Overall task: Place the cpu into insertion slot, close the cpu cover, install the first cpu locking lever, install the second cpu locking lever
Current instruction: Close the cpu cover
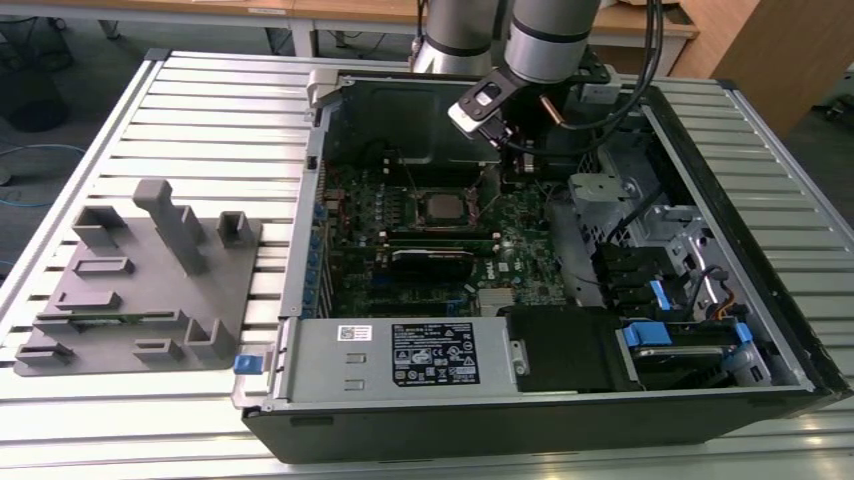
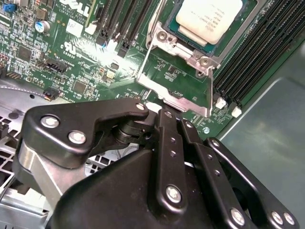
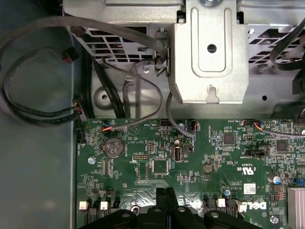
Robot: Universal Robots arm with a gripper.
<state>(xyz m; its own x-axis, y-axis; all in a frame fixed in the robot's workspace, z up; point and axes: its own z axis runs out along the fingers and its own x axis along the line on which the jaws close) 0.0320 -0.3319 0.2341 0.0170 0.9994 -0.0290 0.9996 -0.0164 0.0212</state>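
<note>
A workshop-like lab: opened computer tower (image 1: 400, 355) on a slatted aluminium bench (image 1: 200, 120), wooden desks (image 1: 360, 12) behind.

Silver-grey cpu (image 2: 208, 19), green circuit board (image 3: 190, 157), black gripper (image 2: 160, 110), plain grey tray (image 1: 134, 290), blue tab (image 1: 643, 335), striped silver table (image 1: 200, 120).

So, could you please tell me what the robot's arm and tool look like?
The arm is a silver-grey tube with a dark band, and black cables hang beside it. The tool is matte black: flat linked bars pinned with silver screws.
</note>
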